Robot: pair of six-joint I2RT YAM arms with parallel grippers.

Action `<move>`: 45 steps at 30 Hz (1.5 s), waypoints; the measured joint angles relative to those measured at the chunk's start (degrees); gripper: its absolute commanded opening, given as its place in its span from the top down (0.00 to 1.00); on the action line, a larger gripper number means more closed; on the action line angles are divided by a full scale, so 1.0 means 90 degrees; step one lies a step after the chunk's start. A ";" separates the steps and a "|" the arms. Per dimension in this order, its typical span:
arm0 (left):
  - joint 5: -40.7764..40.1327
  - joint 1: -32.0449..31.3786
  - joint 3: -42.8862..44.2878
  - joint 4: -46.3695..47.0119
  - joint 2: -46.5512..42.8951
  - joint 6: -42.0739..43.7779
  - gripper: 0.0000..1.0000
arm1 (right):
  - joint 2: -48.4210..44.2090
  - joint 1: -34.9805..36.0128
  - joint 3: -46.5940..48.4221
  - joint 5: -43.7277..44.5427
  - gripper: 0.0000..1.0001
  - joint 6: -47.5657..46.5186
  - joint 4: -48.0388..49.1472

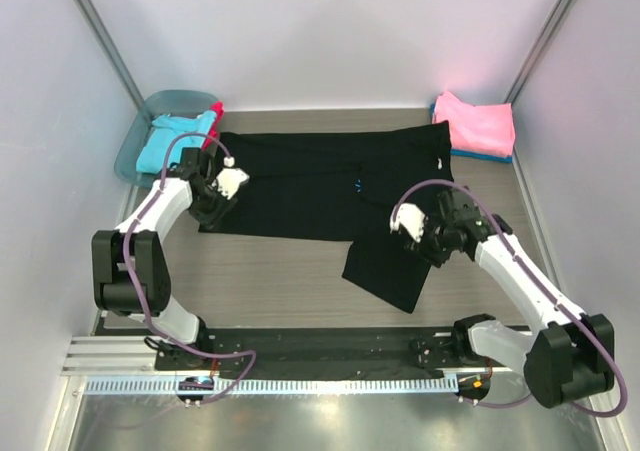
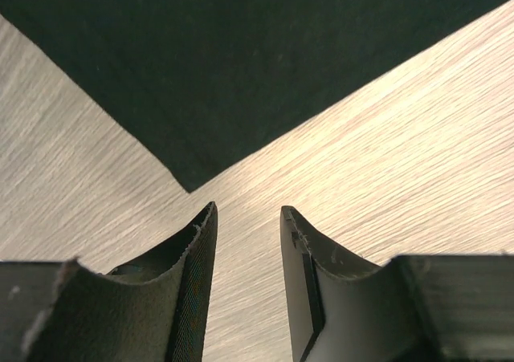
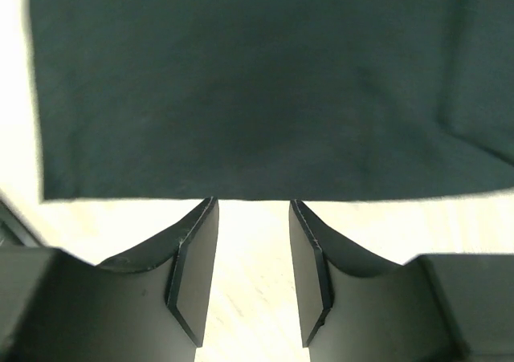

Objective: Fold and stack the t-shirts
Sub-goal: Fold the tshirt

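Your black shirt (image 1: 330, 186) lies spread across the middle of the table (image 1: 300, 261), with one flap hanging toward the near edge on the right side. Your left gripper (image 2: 247, 213) sits at the shirt's near left corner. Its jaws are partly open with only bare table between them, and the cloth corner is just ahead of the tips. Your right gripper (image 3: 253, 205) is at the flap on the right, jaws also partly open and holding nothing, with the shirt's straight edge right at the fingertips. A pink shirt (image 1: 478, 123) lies folded in the far right corner. A turquoise shirt (image 1: 175, 136) and a red shirt (image 1: 214, 116) are in the tub (image 1: 135, 141) at the far left.
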 measured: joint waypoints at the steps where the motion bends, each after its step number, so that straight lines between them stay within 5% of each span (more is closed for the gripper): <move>1: -0.0024 0.0034 -0.0024 0.0002 0.0002 0.0044 0.62 | -0.0109 0.0114 -0.0126 -0.0015 0.53 -0.0143 -0.0083; 9: -0.0216 0.0432 -0.0034 0.0002 0.0233 0.0126 0.62 | -0.0702 0.0651 -0.1027 -0.0017 0.53 -0.0998 -0.0522; 28: -0.0435 0.0690 0.0323 0.0202 0.1491 -0.0068 0.66 | -0.0653 0.0682 -0.1037 -0.0017 0.52 -0.1015 -0.0546; 31: -0.0461 0.0738 0.0359 0.0243 0.1540 -0.0092 0.71 | -0.0612 0.0704 -0.1037 -0.0017 0.52 -0.0967 -0.0544; 36: -0.0534 0.0758 0.0389 0.0270 0.1581 -0.0083 0.98 | -0.0532 0.0758 -0.1032 -0.0015 0.52 -0.0899 -0.0491; 45: -0.0525 0.0765 -0.0056 0.0495 0.1234 -0.0046 1.00 | -0.0520 0.0782 -0.0986 0.0036 0.53 -0.0974 -0.0607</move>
